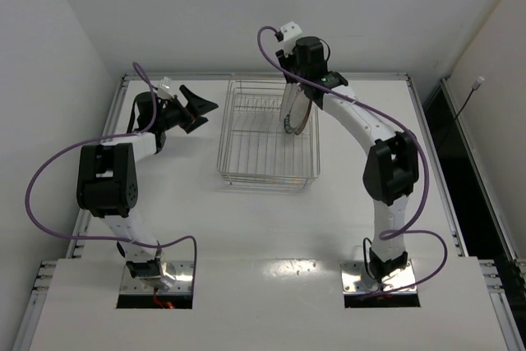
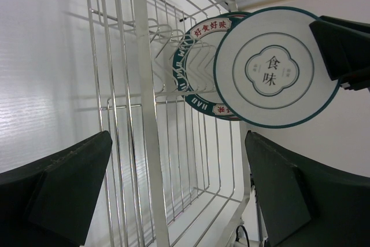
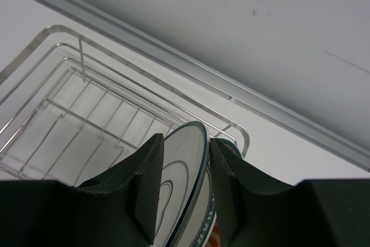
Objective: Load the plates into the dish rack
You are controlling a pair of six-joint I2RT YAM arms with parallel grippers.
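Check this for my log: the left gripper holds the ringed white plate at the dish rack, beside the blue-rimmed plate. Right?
No, the right gripper holds the ringed white plate at the dish rack, beside the blue-rimmed plate; the right wrist view shows it.

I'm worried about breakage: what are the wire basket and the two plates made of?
The dish rack looks like thin metal wire, shiny chrome finish: it glints. The white plate seems glazed ceramic, possibly melamine: smooth, printed dark ring. The blue-rimmed plate behind it looks alike.

White tabletop (image 1: 246, 228), aluminium rail (image 1: 378, 77) at its far edge, plain white walls (image 1: 164, 6), dark gap (image 1: 475, 178) at right.
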